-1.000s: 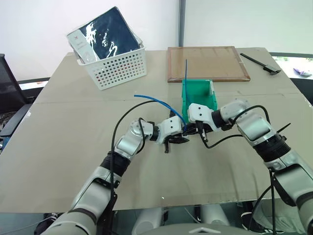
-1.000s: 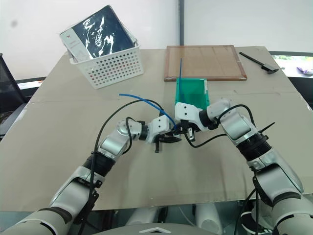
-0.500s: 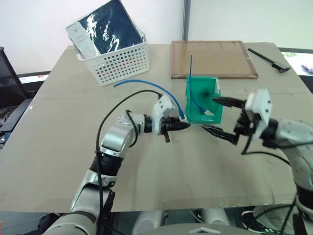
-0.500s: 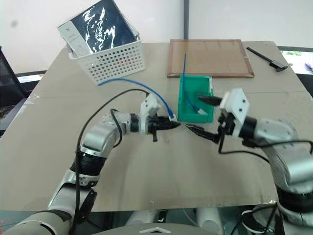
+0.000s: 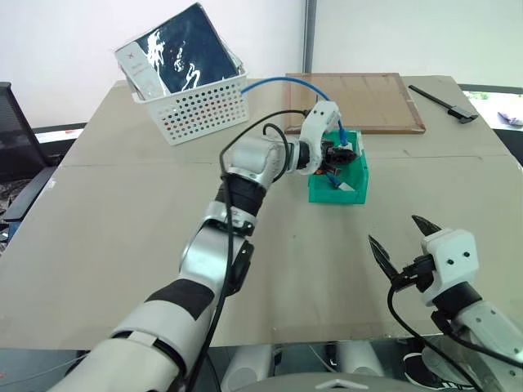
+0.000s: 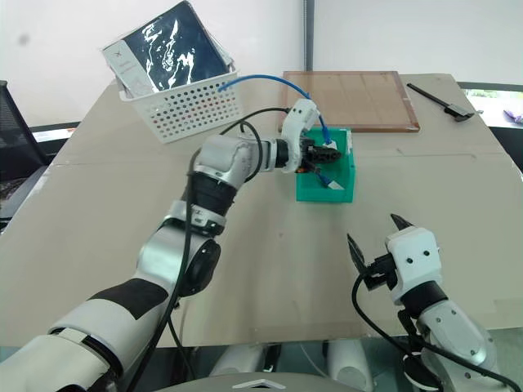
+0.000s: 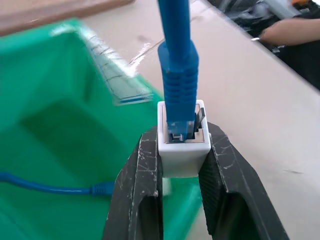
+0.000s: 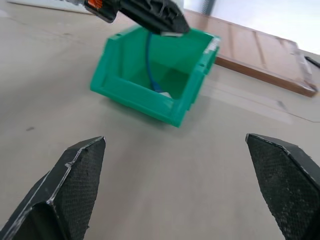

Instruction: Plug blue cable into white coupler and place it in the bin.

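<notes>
white coupler (image 7: 183, 145), blue cable (image 7: 178, 65) plugged into its socket, pinched in left gripper (image 7: 182, 170) just above the bin's (image 5: 351, 194) open top | cable rises along the fingers' axis, arcs back toward the basket (image 5: 192, 104) | right gripper (image 5: 400, 249) wide open, empty, near worktop's (image 5: 122, 229) front edge, well apart | next: lower, let go

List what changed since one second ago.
The left gripper, clamped on the small white plastic coupler with the thin blue cable plugged in, rose and carried it over the teal-green plastic bin. The right gripper let go, opened wide and drew back. The bin stayed put.
</notes>
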